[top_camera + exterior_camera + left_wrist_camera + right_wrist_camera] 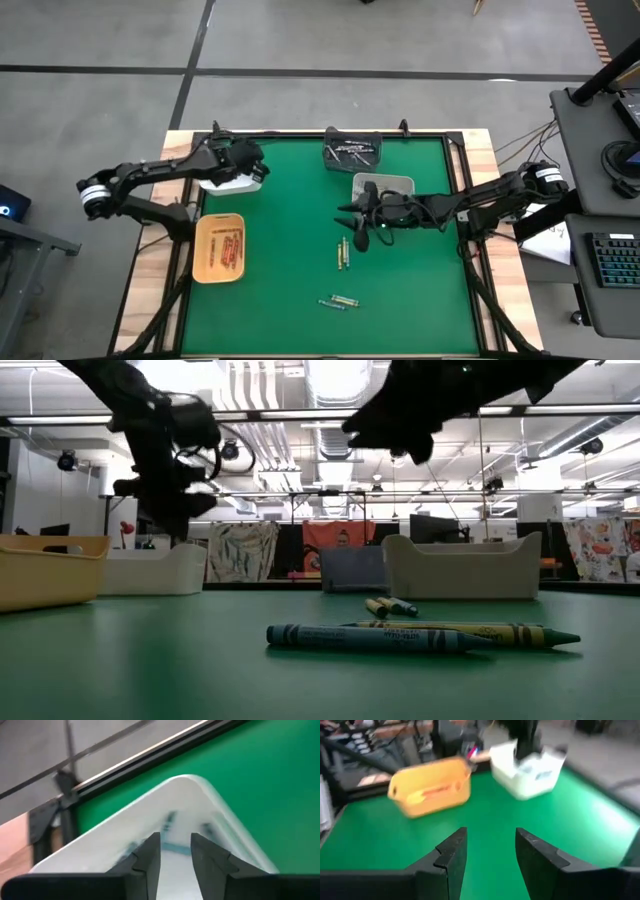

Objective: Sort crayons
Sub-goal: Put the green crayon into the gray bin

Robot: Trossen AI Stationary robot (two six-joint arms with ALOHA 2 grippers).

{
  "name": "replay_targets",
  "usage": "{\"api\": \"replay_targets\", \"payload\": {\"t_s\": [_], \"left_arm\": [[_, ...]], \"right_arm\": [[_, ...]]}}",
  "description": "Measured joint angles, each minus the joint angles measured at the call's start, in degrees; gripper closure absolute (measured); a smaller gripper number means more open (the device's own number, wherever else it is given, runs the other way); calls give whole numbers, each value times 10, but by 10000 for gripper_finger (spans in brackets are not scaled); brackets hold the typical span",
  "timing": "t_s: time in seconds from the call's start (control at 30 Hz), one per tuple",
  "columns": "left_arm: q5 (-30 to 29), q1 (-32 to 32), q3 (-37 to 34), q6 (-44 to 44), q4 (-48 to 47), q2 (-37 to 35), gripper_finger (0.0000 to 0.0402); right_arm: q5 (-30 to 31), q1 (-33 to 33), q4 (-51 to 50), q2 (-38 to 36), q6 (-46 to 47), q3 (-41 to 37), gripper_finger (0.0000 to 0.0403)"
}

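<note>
My left gripper [248, 166] hangs over the white tray [232, 184] at the table's far left, fingers slanting down into it and open. In the left wrist view, blurred blue-green crayons [172, 848] lie in that tray [200, 795], one showing in the gap between the fingers; I cannot tell whether it touches them. My right gripper [490, 855] is open with nothing between its fingers, raised above the table's middle [352, 218]. On the green mat lie a yellow-green pair of crayons [343, 253] and two more [340, 301] nearer the front, a blue one [370, 638] closest to the low camera.
A yellow tray [218, 247] with red-orange crayons stands at the left, near my left arm. A dark tray [352, 150] sits at the far edge, and a pale tray [383, 185] just behind my right gripper. A raised frame borders the mat.
</note>
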Motion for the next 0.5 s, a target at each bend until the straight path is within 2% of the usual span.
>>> {"api": "replay_targets", "payload": {"t_s": [0.2, 0.33, 0.5], "left_arm": [[1, -133, 0, -17, 53, -48, 314], [-3, -243, 0, -19, 135, -63, 315], [-49, -374, 0, -19, 237, -57, 315]], "right_arm": [[-85, 2, -154, 8, 89, 43, 256], [-94, 16, -256, 23, 82, 86, 265], [-94, 37, -376, 48, 19, 148, 273]]}}
